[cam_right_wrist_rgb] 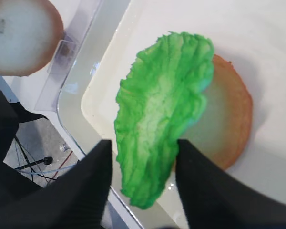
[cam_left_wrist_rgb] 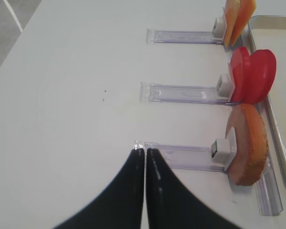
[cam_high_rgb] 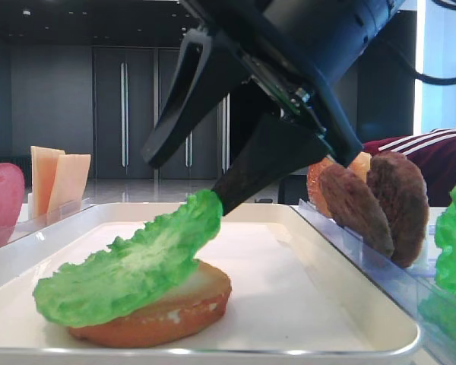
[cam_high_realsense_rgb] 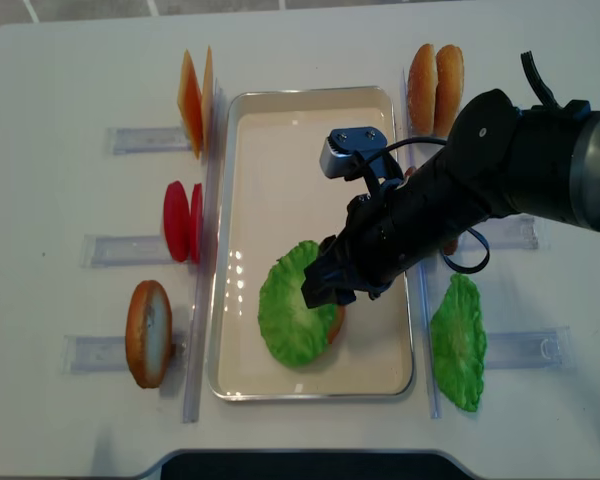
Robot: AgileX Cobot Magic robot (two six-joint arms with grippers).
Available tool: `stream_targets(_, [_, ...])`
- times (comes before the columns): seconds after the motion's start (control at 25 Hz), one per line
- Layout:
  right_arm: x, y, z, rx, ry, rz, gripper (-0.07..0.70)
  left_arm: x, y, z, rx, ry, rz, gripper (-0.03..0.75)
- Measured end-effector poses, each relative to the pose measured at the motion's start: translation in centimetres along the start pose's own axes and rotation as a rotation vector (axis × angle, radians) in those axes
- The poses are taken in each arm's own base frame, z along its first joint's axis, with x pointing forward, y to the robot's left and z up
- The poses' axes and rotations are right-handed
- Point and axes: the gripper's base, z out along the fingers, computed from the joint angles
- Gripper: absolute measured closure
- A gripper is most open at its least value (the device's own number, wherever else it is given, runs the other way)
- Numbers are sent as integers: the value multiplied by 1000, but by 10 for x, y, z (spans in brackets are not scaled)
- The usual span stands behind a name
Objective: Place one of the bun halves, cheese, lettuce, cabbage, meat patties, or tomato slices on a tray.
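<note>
A bright green lettuce leaf drapes over a golden bun half lying flat on the off-white tray. The leaf's far edge is lifted and leans against one finger of my right gripper. In the right wrist view that gripper is open, its black fingers straddling the lettuce above the bun half. From overhead, the right gripper hovers over the lettuce in the tray. My left gripper is shut and empty over bare table.
Clear racks flank the tray. On the left stand cheese, tomato slices and a bun half. On the right stand bun halves, meat patties and another lettuce leaf.
</note>
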Motion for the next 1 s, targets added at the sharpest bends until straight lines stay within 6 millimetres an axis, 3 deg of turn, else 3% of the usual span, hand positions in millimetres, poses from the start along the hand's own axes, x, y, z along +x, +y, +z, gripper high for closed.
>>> stream_targets(0.16, [1,8,-17,31,-10,-55,129,0,0,0,0,0,0,716])
stream_targets(0.6, [15,28,-92,291,-84,-132,111,0,0,0,0,0,0,716])
stream_targets(0.76, [25,14,-121,478,-54,-63,111,0,0,0,0,0,0,716])
stream_targets(1.0, [43,-24,-162,625,33,187,111,0,0,0,0,0,0,716])
